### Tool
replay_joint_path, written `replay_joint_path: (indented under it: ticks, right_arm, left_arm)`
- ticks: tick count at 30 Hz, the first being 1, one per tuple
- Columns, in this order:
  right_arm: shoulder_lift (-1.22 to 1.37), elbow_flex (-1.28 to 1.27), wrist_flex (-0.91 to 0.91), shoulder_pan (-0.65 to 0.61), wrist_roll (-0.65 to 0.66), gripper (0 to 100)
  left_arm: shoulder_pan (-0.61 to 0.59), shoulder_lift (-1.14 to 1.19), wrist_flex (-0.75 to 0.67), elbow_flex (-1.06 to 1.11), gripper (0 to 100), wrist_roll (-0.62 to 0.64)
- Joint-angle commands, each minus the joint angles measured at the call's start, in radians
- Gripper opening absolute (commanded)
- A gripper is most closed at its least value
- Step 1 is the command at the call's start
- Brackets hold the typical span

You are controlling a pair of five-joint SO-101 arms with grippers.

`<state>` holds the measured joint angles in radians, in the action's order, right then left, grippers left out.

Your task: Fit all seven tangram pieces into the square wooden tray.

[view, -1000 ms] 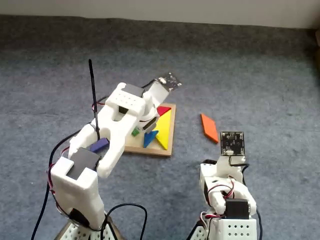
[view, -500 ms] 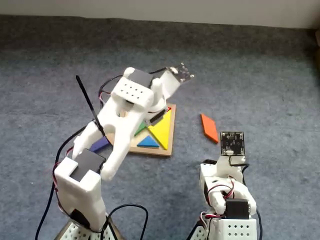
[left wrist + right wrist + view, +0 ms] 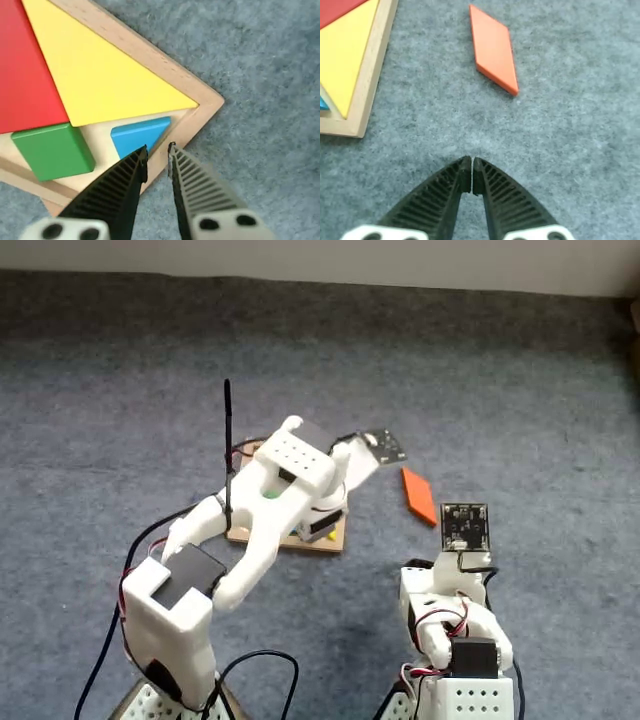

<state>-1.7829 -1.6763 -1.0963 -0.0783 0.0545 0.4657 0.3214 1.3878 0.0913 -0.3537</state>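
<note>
The square wooden tray (image 3: 197,102), left of centre, holds the yellow triangle (image 3: 110,75), red triangle (image 3: 25,75), green square (image 3: 52,150) and blue triangle (image 3: 137,136); the orange parallelogram (image 3: 493,47) lies on the carpet (image 3: 570,125) to its right. The left gripper (image 3: 156,150), fingers (image 3: 125,180) slightly parted and empty, hangs over the tray's near-right corner. The right gripper (image 3: 471,172), pressed together on nothing, sits near of the parallelogram. Dropping low, the left one could catch the rim and shove the tray, jolting loose pieces.

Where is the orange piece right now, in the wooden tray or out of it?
Out. The orange piece lies flat on the carpet, apart from the tray, with bare carpet between them.
</note>
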Motion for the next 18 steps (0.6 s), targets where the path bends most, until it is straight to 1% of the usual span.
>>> replay_joint_path:
  ticks: [1, 7, 18]
  right_arm:
    - [-0.021, -0.111, 0.001, 0.012, -0.005, 2.6]
    - [-0.021, -0.111, 0.001, 0.012, -0.005, 2.6]
    - [-0.021, -0.111, 0.001, 0.012, -0.005, 2.6]
  left_arm:
    - [-0.047, -0.007, -0.103, 0.038, 9, 0.012]
    - [-0.120, -0.004, -0.181, 0.045, 9, 0.008]
    - [-0.124, -0.005, -0.242, 0.036, 9, 0.005]
